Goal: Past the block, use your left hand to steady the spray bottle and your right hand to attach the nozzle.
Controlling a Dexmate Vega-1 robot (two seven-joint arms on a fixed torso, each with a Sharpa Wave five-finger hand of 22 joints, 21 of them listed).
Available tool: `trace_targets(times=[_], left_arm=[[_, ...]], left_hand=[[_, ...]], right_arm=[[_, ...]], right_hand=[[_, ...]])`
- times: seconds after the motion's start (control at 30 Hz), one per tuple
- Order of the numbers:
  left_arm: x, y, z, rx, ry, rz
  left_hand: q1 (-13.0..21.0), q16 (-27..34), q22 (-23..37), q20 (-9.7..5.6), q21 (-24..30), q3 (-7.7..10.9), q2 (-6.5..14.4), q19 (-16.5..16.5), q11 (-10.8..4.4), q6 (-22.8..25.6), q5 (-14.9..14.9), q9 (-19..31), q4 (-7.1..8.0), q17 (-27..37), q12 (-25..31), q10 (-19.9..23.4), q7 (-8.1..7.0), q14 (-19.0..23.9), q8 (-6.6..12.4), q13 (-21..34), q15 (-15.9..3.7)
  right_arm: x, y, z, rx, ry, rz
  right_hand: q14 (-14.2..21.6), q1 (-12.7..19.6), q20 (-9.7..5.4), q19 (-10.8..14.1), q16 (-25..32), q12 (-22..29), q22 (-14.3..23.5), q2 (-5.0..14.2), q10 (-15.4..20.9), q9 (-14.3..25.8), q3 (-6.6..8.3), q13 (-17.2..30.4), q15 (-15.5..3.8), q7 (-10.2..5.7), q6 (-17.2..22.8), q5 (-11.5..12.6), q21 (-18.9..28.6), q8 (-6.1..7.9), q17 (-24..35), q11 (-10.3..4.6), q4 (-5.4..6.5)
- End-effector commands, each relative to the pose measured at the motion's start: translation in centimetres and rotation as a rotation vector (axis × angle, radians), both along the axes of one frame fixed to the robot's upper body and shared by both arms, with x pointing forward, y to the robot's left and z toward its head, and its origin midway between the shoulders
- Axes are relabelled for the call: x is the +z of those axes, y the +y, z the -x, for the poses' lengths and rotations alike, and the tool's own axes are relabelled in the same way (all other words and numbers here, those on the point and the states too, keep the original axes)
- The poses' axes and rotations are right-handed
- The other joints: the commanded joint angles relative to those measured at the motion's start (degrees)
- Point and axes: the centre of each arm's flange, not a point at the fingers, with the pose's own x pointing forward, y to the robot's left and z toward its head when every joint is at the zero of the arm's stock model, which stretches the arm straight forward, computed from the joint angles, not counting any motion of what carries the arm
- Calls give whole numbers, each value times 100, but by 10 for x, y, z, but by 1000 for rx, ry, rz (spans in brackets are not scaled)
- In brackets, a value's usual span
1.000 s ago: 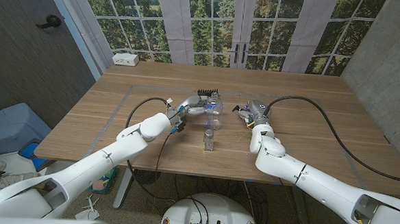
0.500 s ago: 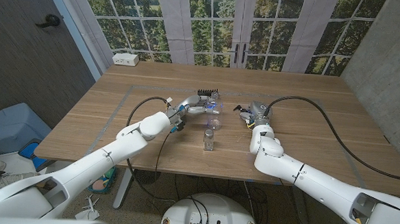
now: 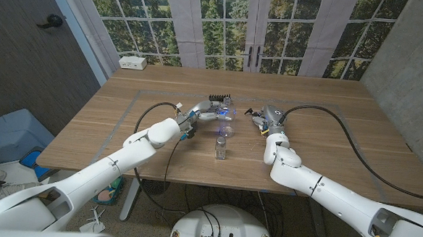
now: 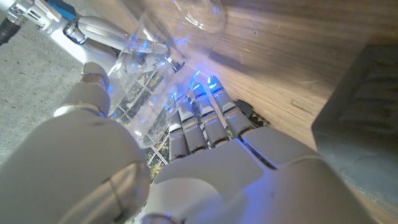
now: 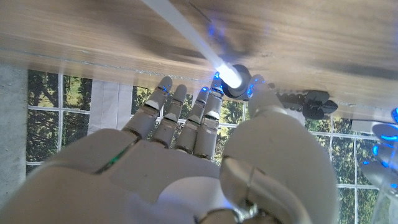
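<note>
The clear spray bottle (image 3: 225, 113) is past the small block (image 3: 221, 147) that stands on the wooden table (image 3: 321, 95). My left hand (image 3: 210, 107) grips the bottle from its left; in the left wrist view my fingers (image 4: 202, 121) wrap the clear bottle (image 4: 140, 84). My right hand (image 3: 265, 118) is just right of the bottle and apart from it. It pinches the nozzle (image 5: 236, 81), a black cap with a white tube (image 5: 180, 28) reaching away from the hand.
A white box (image 3: 133, 62) sits at the table's far left corner. Black cables (image 3: 342, 125) run across the table's right side behind my right arm. A blurred grey shape (image 4: 364, 118) lies close beside my left hand.
My right hand has closed further on the nozzle. The left hand and the bottle have stayed in place.
</note>
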Motion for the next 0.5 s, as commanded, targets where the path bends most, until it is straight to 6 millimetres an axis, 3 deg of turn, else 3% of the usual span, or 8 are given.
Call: trace_targets(times=[0.03,0.5], left_arm=[[2,-1,-2,-4,-2,-5],[5,0,-1,-8,-12,-13]], left_hand=[[1016,-37,16,-34,48,11,1118,22,-258,1392,30,4,29,17,-6,298,66,67,14,24,-635],[1029,-46,15,-30,49,-3,1124,16,-251,1379,31,5,18,23,-24,294,59,69,2,31,-635]], right_arm=[[5,-6,1,58,-80,-129],[16,-13,2,140,-185,-312]], right_hand=[[42,353,-19,23,52,52,19,274,64,3,-24,28,-942,-266,327,32,34,35,38,3,14],[67,431,-18,59,126,67,27,280,120,8,-88,63,-939,-208,336,40,63,54,104,10,18]])
